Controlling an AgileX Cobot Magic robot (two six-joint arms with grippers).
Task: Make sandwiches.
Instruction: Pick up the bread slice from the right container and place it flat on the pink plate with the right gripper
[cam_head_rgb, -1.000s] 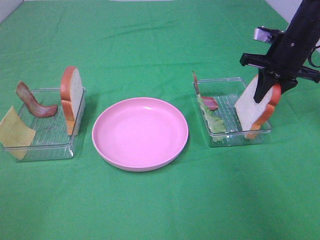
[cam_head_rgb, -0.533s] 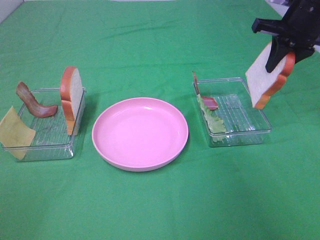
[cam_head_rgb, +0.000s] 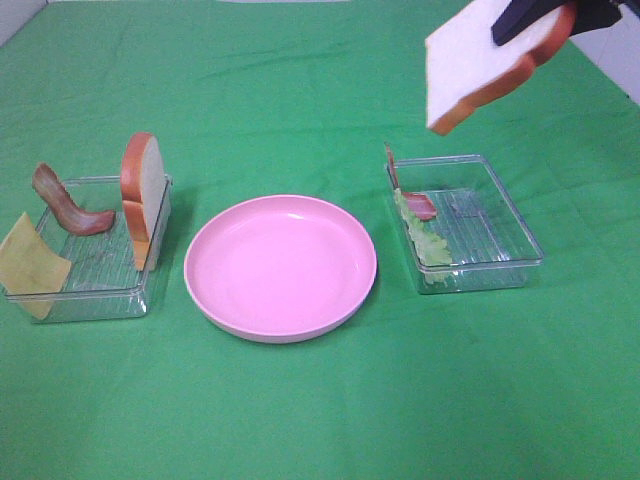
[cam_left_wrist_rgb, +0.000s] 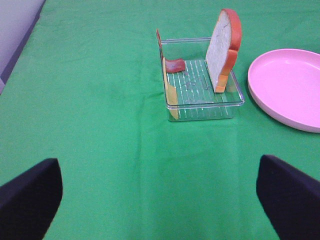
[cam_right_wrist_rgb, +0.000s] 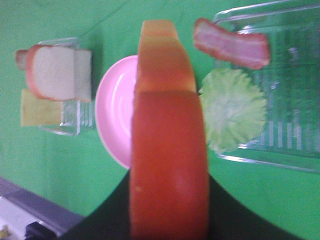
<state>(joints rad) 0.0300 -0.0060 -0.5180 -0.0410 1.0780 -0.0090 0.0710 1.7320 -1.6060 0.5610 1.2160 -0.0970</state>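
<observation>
A white bread slice (cam_head_rgb: 480, 60) with orange-brown crust hangs high in the air above the back of the right tray (cam_head_rgb: 500, 268). My right gripper (cam_head_rgb: 540, 15) is shut on its crust edge at the top right of the exterior view. In the right wrist view the slice (cam_right_wrist_rgb: 167, 150) shows edge-on, over the pink plate (cam_right_wrist_rgb: 115, 115), lettuce (cam_right_wrist_rgb: 232, 115) and bacon (cam_right_wrist_rgb: 230, 47). A second bread slice (cam_head_rgb: 143, 195) stands upright in the left tray (cam_head_rgb: 80, 305) with a bacon strip (cam_head_rgb: 65, 205) and a cheese square (cam_head_rgb: 30, 265). My left gripper (cam_left_wrist_rgb: 160, 200) is open and empty, well short of that tray.
The round pink plate (cam_head_rgb: 280, 265) lies empty between the two clear trays on the green cloth. Lettuce (cam_head_rgb: 425, 240) and a bacon strip (cam_head_rgb: 415, 205) rest along the right tray's left side. A pale edge borders the cloth at the far left.
My right gripper has lifted the bread slice out of the right tray, carrying it up and to the left and tilting it flatter. The left side has not moved.
</observation>
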